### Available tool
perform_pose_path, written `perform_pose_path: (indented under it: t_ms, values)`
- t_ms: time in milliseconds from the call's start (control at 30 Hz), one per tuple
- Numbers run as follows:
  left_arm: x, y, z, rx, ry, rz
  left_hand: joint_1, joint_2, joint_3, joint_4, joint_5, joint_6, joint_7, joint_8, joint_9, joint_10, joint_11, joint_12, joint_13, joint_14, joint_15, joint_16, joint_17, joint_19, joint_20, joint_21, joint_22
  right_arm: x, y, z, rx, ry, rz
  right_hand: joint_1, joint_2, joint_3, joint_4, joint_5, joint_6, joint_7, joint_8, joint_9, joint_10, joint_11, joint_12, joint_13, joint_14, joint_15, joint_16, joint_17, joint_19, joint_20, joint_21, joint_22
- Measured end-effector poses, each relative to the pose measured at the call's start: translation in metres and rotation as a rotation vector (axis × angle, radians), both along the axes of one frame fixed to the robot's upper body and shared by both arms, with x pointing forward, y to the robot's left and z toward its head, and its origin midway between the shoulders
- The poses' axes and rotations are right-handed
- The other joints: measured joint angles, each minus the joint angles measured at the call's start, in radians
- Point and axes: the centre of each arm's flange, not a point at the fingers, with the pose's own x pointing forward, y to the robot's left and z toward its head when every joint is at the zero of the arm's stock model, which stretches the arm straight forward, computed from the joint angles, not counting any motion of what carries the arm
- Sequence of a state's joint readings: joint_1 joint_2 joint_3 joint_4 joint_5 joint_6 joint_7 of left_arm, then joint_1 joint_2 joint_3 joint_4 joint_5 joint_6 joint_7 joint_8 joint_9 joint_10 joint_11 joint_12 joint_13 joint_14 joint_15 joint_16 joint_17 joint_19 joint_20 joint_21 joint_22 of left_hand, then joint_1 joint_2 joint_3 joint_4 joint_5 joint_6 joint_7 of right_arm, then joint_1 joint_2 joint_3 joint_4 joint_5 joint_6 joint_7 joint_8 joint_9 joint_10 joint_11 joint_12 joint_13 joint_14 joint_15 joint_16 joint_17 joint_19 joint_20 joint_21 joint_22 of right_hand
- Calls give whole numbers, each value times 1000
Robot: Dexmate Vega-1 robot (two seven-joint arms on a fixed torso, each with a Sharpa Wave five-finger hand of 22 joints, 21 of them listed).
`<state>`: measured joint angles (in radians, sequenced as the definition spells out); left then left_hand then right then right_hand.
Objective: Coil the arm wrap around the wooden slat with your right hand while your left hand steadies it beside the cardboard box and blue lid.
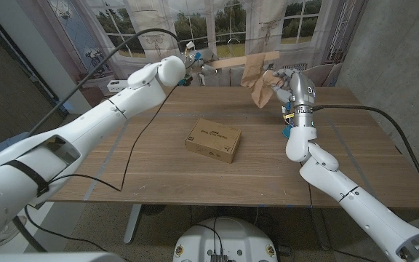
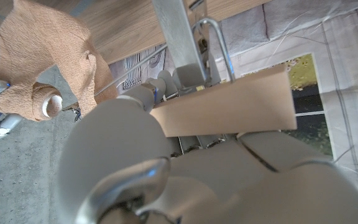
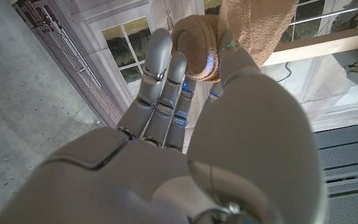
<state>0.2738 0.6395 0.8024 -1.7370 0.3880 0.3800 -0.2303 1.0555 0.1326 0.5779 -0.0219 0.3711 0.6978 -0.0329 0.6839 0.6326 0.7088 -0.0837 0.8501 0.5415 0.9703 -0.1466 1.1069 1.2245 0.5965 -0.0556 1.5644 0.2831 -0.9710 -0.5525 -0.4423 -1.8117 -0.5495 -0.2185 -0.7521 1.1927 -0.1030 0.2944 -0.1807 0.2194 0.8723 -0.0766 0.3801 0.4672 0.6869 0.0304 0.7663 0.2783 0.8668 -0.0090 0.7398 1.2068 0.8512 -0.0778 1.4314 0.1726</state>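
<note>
Head view has the wooden table (image 1: pixel 158 164) carrying the cardboard box (image 1: pixel 213 140) near its middle, well clear of both arms. I can't pick out the blue lid for certain — a bit of blue sits by my right wrist, too small to name.

My left hand (image 1: pixel 189 67) is raised over the far edge, gripping one end of the wooden slat (image 1: pixel 240 60), which runs level toward the right; in the left wrist view the fingers (image 2: pixel 160 84) are closed around the board's near end. My right hand (image 1: pixel 282 84) is up near the far right corner, pinching the roll of the arm wrap (image 1: pixel 259 81), whose loose tan length drapes up over the slat's free end.

My worry is slack: if I swing the roll round without tension, the turns could slide off that open end. Pulling too hard instead could twist the slat in the left grip.
</note>
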Motion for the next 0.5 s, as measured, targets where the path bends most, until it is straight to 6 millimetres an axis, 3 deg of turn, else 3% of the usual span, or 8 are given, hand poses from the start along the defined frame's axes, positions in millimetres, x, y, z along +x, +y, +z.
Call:
perform_pose_path:
  t_ms: [500]
  values:
    - [4,-11,1,56,29,2,0,0,4,-4,-13,0,0,-1,0,0,0,0,0,0,0,8,0,0,0,4,-2,-15,5,4,-29,-52,28,3,-3,8,-1,8,30,31,-4,0,0,0,-1,0,0,0,0,4,0,0,0,0]
